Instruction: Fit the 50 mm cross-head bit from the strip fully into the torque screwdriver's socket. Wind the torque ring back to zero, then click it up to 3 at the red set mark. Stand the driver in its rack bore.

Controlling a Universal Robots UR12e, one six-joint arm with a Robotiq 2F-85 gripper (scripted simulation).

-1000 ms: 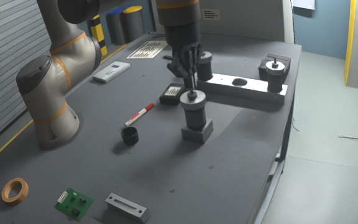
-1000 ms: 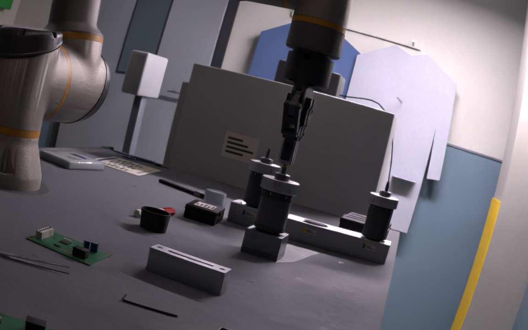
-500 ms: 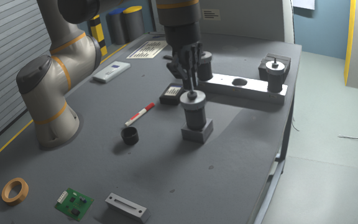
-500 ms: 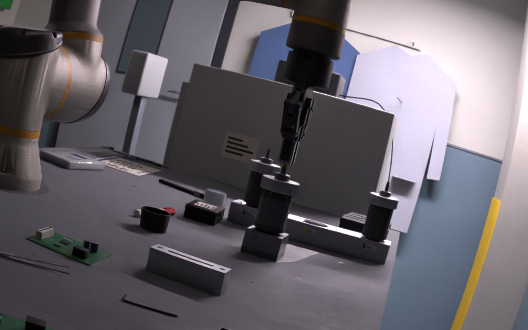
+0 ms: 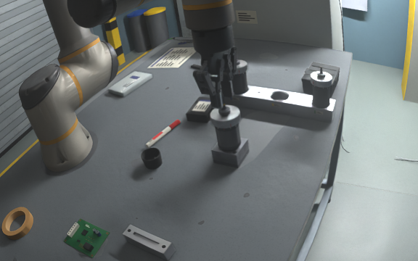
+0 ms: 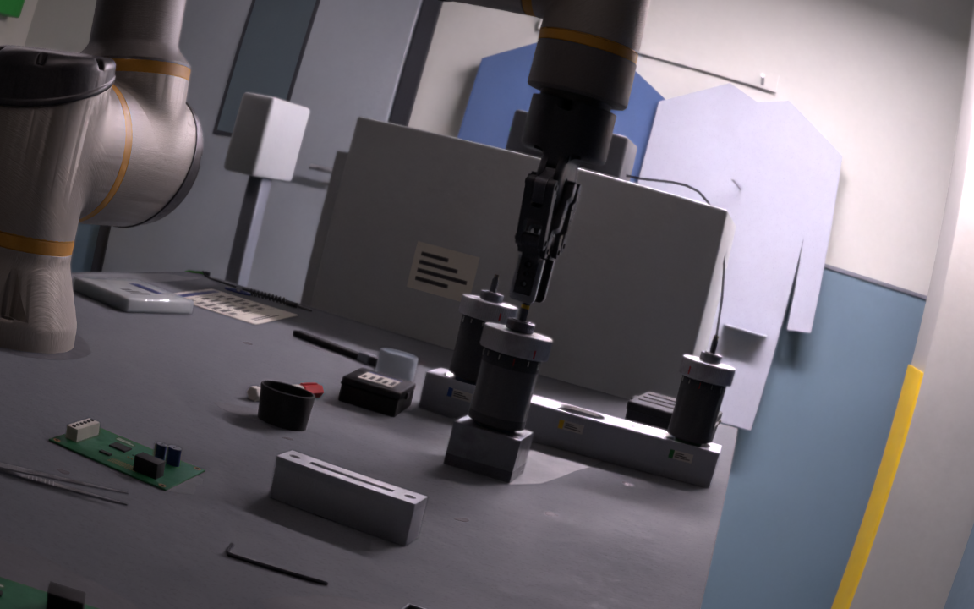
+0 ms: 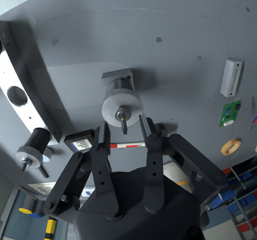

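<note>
In the middle of the bench the torque screwdriver [image 5: 227,132] [image 6: 510,371] [image 7: 122,106] stands upright in a small grey square block [image 5: 230,153], its pale knurled torque ring at the top. A short bit [image 7: 123,124] [image 6: 522,310] stands in its top socket. My gripper [image 5: 219,97] [image 6: 529,292] [image 7: 124,133] hangs right above it, open and empty, with the bit's tip between its fingers. The white rack [image 5: 285,103] [image 6: 612,439] lies behind, with an empty bore [image 5: 279,95] [image 7: 16,95] at its middle. The bit strip [image 5: 149,242] [image 6: 347,496] [image 7: 231,77] lies near the front edge.
My arm's base [image 5: 54,108] stands at the left. Two other drivers [image 5: 321,88] [image 5: 238,76] stand at the rack's ends. A small black box [image 5: 199,110], a red-and-white marker [image 5: 163,133], a black cup [image 5: 151,158], a circuit board [image 5: 85,237] and a tape ring [image 5: 17,222] lie around.
</note>
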